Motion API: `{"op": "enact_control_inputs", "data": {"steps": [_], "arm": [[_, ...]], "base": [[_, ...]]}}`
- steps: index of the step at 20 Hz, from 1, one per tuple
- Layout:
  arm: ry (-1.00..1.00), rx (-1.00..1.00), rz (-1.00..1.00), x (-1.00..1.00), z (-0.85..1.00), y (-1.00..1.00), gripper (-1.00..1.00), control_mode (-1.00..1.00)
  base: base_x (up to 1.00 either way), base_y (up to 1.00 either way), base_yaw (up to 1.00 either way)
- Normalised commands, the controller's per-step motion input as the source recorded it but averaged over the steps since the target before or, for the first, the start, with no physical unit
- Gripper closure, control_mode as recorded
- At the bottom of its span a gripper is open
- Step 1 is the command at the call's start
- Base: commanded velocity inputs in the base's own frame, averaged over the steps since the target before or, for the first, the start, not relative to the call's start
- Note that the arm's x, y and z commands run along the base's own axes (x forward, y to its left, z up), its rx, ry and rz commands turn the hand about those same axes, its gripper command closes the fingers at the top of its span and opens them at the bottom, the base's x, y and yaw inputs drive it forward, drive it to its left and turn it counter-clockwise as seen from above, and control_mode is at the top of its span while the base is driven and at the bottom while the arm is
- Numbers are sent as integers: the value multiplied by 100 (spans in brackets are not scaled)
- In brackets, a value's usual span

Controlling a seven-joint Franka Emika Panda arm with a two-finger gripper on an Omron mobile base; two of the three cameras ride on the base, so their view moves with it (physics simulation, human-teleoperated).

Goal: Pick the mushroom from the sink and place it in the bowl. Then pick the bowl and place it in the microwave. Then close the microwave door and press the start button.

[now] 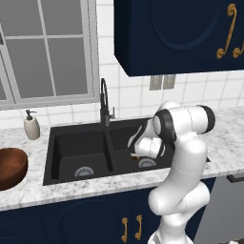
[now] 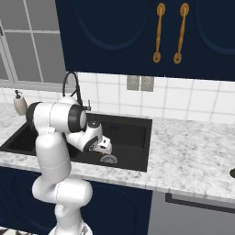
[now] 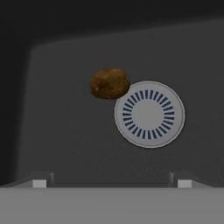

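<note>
- We see the mushroom (image 3: 110, 83) in the hand view as a small rounded lump, tan-brown with darker mottled patches and a faint gloss on its upper side; it looks wider than it is tall.
- It lies on the dark floor of the sink (image 1: 71, 128) basin, just beside the round silver drain (image 3: 149, 113) and touching or slightly overlapping its rim at the upper left as that view frames it; we cannot tell which.
- The drain is a pale disc with a ring of short dark slots around a plain centre; it is clearly larger than the mushroom.
- In the left base view we catch only a brown speck of the mushroom (image 1: 135, 156) at the edge of the right basin's drain, partly hidden by the arm.
- The gripper (image 3: 111, 183) hangs above the basin floor and looks straight down; its two fingertips (image 3: 39, 183) stand wide apart at the bottom of the hand view with nothing between them; the jaws are spread and hold nothing.
- The bowl (image 1: 12, 167) sits on the marble counter (image 1: 224, 138) to the left of the sink, well apart from the mushroom; it is reddish-brown with a glossy inside.
- A cream soap dispenser (image 1: 31, 126) stands behind the bowl near the sink's left corner; the dark tap (image 1: 104, 102) rises behind the divider between the basins.
</note>
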Motion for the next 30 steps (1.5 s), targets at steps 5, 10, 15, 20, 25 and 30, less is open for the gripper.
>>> {"op": "enact_control_inputs", "data": {"steps": [5, 10, 15, 20, 25, 30], "arm": [[0, 0, -1, 11, -3, 0, -100, -100], [0, 0, -1, 15, -7, 0, -100, -100], [0, 0, -1, 9, -5, 0, -100, -100], [0, 0, 0, 18, -11, 0, -100, -100], [0, 0, 0, 28, -17, 0, -100, -100], [0, 0, 0, 28, -28, 1, -100, -100]], "base": [[0, 0, 0], [0, 0, 0], [0, 0, 0], [0, 0, 0], [0, 0, 0], [0, 0, 0]]}}
